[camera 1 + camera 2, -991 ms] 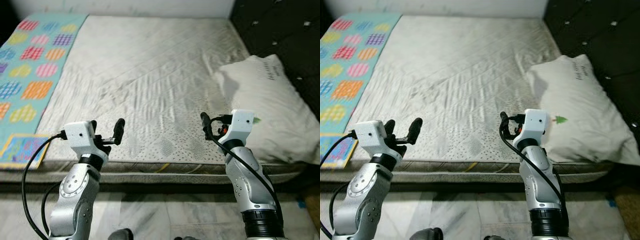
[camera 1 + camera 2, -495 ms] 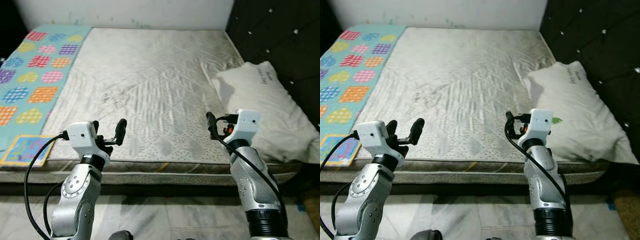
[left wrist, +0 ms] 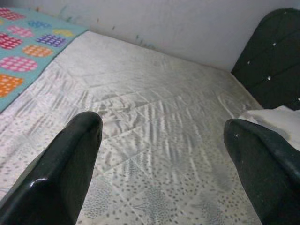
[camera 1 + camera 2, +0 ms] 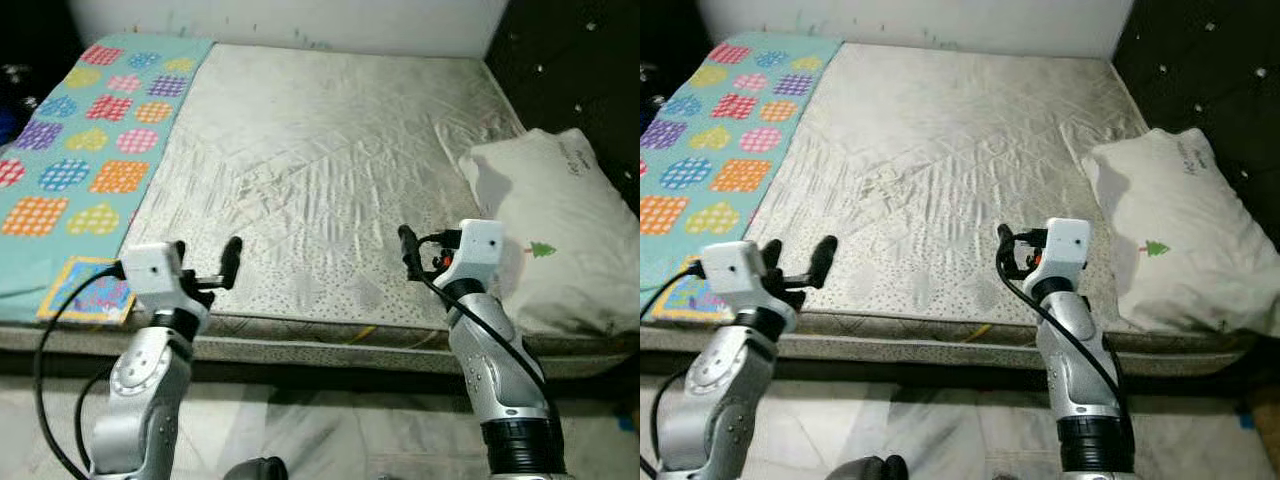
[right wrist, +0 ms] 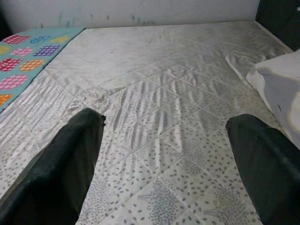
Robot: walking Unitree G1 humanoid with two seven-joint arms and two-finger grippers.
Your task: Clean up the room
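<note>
Left gripper (image 4: pixel 205 268): jaws wide apart, empty, above the bed's near edge.
Right gripper (image 4: pixel 412 252): jaws wide apart, empty, just short of the pillow (image 4: pixel 545 240).
Risk: a reach could snag the wrinkled mattress cover (image 4: pixel 320 150).
Farther: patterned blanket (image 4: pixel 90 150) along the left side; dark headboard (image 4: pixel 590 70) at the right.

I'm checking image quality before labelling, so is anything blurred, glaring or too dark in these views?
Eye views: sharp and evenly lit, the headboard nearly black, the pillow shadowing the mattress. Wrist views: mattress crisp, near fingers soft and glossy.
</note>
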